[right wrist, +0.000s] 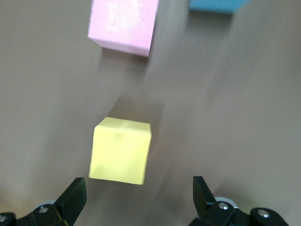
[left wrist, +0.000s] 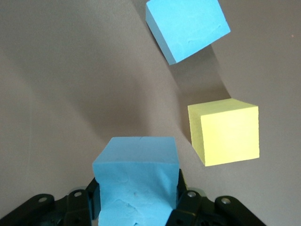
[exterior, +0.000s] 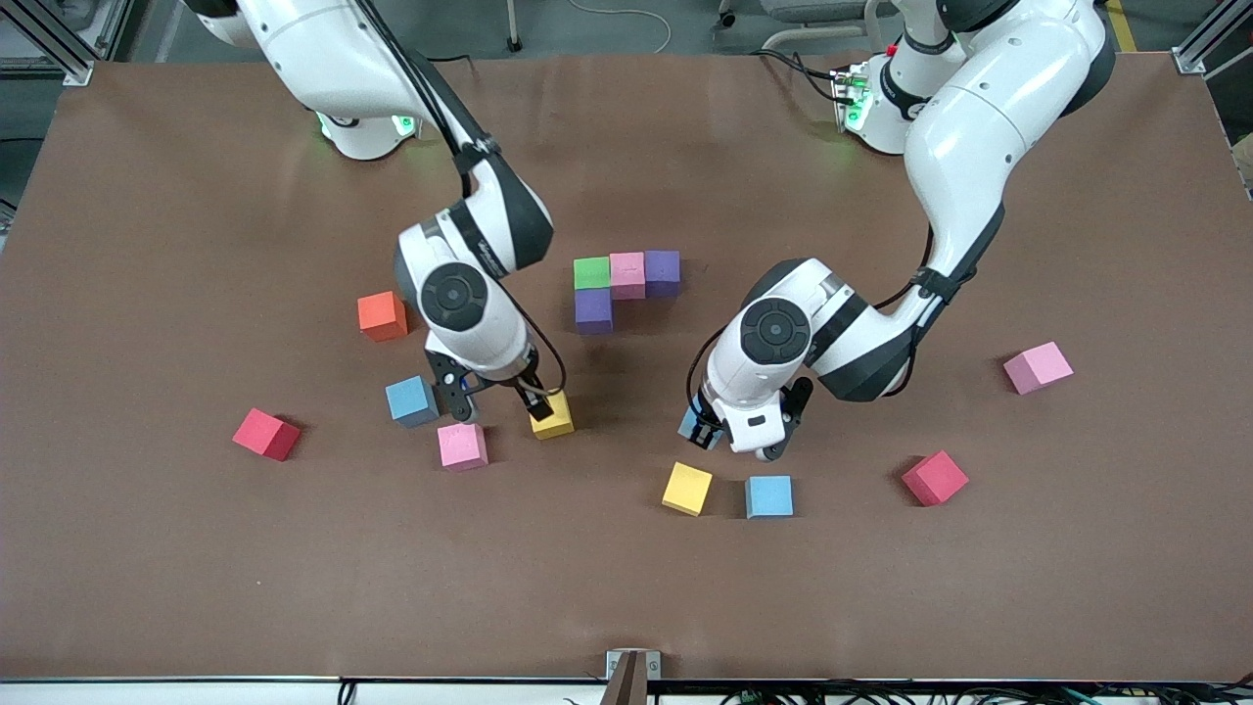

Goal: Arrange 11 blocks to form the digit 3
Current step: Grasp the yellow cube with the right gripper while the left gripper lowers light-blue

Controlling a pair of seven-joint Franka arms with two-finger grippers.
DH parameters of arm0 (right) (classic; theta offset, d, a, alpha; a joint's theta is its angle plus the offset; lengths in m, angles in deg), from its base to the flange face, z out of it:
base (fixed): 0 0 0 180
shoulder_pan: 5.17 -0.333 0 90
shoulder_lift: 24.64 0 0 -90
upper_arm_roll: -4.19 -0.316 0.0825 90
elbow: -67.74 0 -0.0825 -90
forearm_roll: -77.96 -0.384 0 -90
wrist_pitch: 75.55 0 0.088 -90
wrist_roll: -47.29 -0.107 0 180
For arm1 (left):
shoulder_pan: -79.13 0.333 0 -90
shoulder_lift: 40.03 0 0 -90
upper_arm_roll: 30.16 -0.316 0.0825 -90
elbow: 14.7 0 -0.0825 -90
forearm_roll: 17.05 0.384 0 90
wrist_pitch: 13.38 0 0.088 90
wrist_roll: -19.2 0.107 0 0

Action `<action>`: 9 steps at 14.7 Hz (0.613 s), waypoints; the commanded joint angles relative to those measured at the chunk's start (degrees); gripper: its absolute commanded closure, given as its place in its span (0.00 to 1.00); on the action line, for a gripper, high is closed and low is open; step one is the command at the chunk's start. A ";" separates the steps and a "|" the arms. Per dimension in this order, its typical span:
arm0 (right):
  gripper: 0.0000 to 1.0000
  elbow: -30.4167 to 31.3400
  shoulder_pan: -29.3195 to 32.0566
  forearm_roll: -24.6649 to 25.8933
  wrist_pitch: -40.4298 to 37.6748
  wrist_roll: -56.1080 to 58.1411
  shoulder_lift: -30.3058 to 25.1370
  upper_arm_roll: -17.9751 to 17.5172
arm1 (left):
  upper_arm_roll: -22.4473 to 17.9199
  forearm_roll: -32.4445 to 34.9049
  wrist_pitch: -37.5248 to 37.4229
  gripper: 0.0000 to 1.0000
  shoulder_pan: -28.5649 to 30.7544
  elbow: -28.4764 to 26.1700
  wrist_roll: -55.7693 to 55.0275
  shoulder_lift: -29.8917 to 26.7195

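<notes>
The left gripper (exterior: 736,439) is clamped on a blue cube (left wrist: 136,181), carried above the table over a spot just beside the loose yellow cube (exterior: 687,488) and the loose blue cube (exterior: 769,496) that lie nearest the front camera. The right gripper (exterior: 494,394) hangs with its jaws spread wide and empty, low over a second yellow cube (exterior: 554,415); in the right wrist view that cube (right wrist: 121,150) sits ahead of the fingertips, not yet between them.

The digit 3 is barely begun. Four cubes touch near the table's centre: a green cube (exterior: 591,273), a pink cube (exterior: 627,275) and a purple cube (exterior: 663,272) in a row, with another purple cube (exterior: 593,310) against the green one on the side nearer the camera. Seven places look unfilled.

Still loose: a blue cube (exterior: 411,400) and a pink cube (exterior: 462,446) close by the right gripper, a red cube (exterior: 266,434) toward the right arm's end, a red cube (exterior: 935,477) and a pink cube (exterior: 1038,367) toward the left arm's end. The orange cube (exterior: 383,315) is not wanted.

Risks noted:
- The foam is soft; a hard press at placement could shove the four-cube figure out of line.
- Both arms work near the centre and may foul each other.
- The right gripper's descent, if off-centre, would push its yellow cube aside or into the neighbouring pink cube.
</notes>
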 commanded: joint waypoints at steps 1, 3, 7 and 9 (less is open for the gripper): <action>0.00 -7.33 0.71 -0.86 -0.87 -6.98 5.38 0.02 | -0.46 -0.64 -0.46 0.85 -0.28 0.73 -0.28 0.04; 0.00 -7.51 0.72 -0.77 -0.78 -7.52 6.00 0.02 | -0.46 -0.81 -0.46 0.85 -0.28 0.82 -0.11 0.13; 0.00 -7.25 0.81 0.02 1.31 -4.81 7.41 0.11 | -1.26 -0.73 -0.46 0.85 -0.28 0.73 0.25 0.22; 0.00 -6.11 0.81 0.11 3.34 -2.34 7.50 0.11 | -1.26 -0.64 -0.46 0.85 -0.28 0.73 0.34 0.13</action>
